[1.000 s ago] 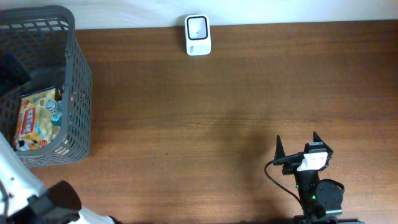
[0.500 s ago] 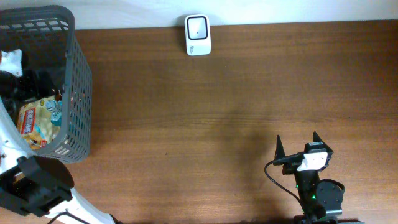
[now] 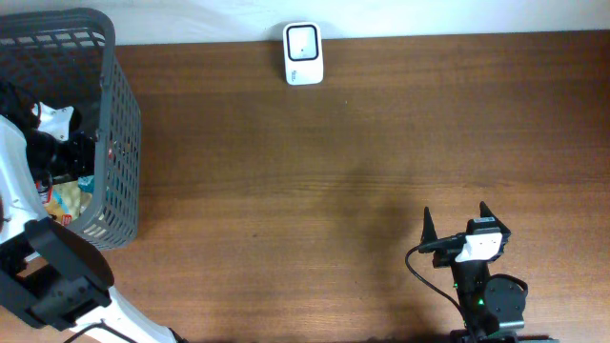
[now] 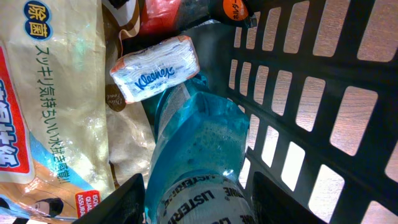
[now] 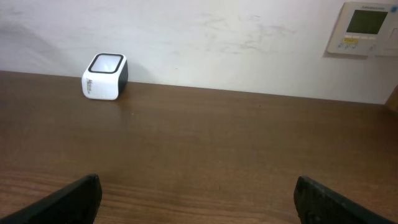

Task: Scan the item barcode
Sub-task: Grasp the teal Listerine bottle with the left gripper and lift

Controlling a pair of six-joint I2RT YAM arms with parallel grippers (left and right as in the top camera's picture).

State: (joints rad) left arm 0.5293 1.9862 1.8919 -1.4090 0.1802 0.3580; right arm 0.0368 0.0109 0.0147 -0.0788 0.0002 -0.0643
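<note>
In the left wrist view a teal Listerine bottle (image 4: 199, 140) with a white label lies in the grey basket (image 4: 311, 124), against its mesh wall. My left gripper (image 4: 199, 190) is down in the basket with its two black fingers (image 4: 134, 196) pressed on either side of the bottle. The overhead view shows that arm (image 3: 57, 143) reaching into the basket (image 3: 119, 143) at the far left. The white barcode scanner (image 3: 303, 53) stands at the table's back edge, also seen from the right wrist (image 5: 104, 76). My right gripper (image 3: 455, 221) rests open at the front right, holding nothing.
Beside the bottle in the basket lie a small Kleenex tissue pack (image 4: 155, 76), a large wipes packet (image 4: 56, 93) and a red-orange item (image 4: 161, 12). A thermostat (image 5: 367, 28) hangs on the wall behind the table.
My left arm came down into the basket and its fingers closed in from wide open onto the Listerine bottle. The right arm has not moved.
</note>
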